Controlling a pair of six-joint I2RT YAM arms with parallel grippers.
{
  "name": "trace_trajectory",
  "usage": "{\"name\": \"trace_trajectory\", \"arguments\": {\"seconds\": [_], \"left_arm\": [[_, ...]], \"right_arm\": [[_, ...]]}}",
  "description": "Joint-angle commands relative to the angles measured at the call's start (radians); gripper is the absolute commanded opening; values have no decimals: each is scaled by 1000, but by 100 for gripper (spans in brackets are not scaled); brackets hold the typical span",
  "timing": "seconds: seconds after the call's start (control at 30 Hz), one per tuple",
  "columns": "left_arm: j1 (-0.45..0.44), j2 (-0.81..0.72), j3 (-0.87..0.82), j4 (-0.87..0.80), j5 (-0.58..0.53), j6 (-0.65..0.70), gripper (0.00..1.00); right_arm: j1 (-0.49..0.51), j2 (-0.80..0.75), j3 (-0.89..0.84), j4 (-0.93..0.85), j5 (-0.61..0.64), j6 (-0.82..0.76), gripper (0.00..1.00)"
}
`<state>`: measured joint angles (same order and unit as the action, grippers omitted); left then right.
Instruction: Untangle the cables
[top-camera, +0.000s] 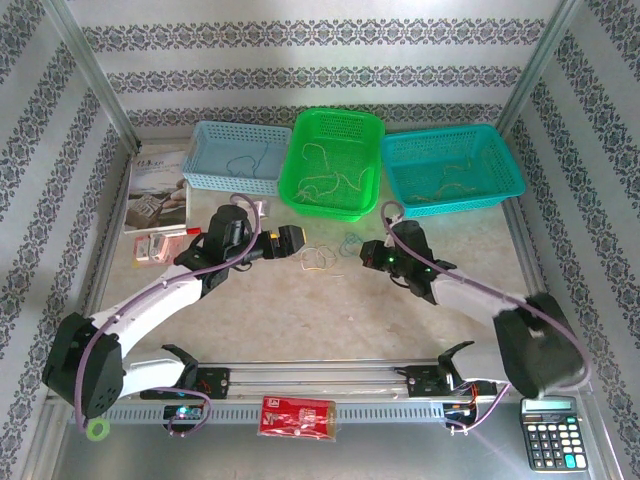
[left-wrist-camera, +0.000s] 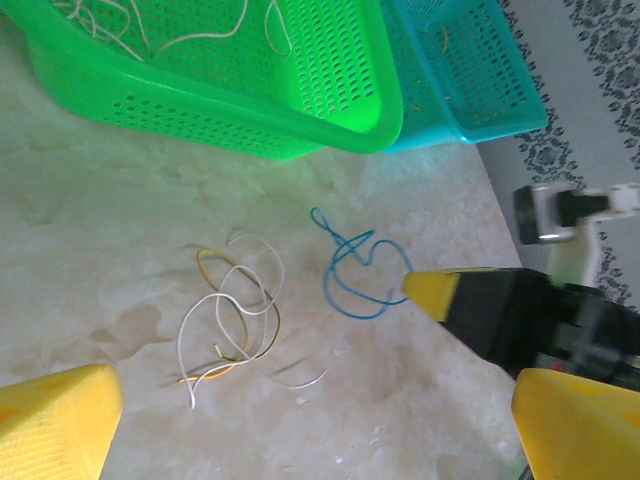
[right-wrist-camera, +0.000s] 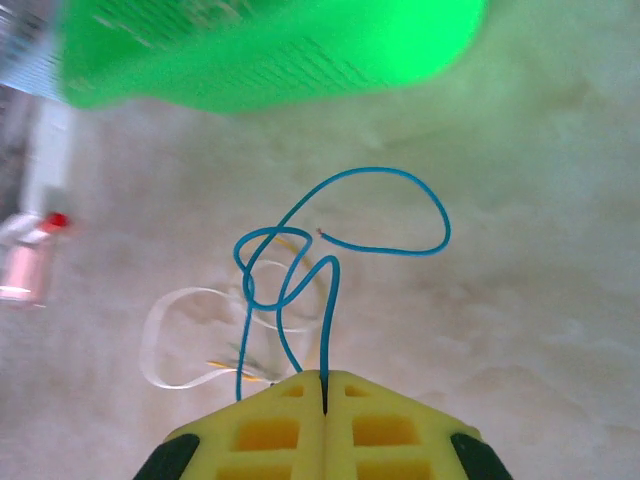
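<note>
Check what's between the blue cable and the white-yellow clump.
Bare tabletop only; the left wrist view shows the blue cable and white-yellow clump apart.

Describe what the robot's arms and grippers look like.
The left arm and right arm have white links, black joints and purple cables running along them. The left gripper and right gripper are yellow, with gridded faces, on black bodies.
</note>
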<state>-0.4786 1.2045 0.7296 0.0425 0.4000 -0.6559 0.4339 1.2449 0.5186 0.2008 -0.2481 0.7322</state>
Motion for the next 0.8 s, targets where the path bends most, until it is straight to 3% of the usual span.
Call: {"name": "trace_trajectory", "arguments": {"seconds": [0.0, 0.23, 0.77], "left_arm": [[-12, -22, 35, 48, 36, -41, 100], [-13, -22, 28, 205, 125, -153, 100], [-84, 45, 31, 360, 152, -217, 72]], "right_arm": [[-9, -112, -19, -41, -39, 25, 0], [6, -276, -13, -65, -80, 89, 0], [130, -278, 76, -3, -85, 154, 0]]}}
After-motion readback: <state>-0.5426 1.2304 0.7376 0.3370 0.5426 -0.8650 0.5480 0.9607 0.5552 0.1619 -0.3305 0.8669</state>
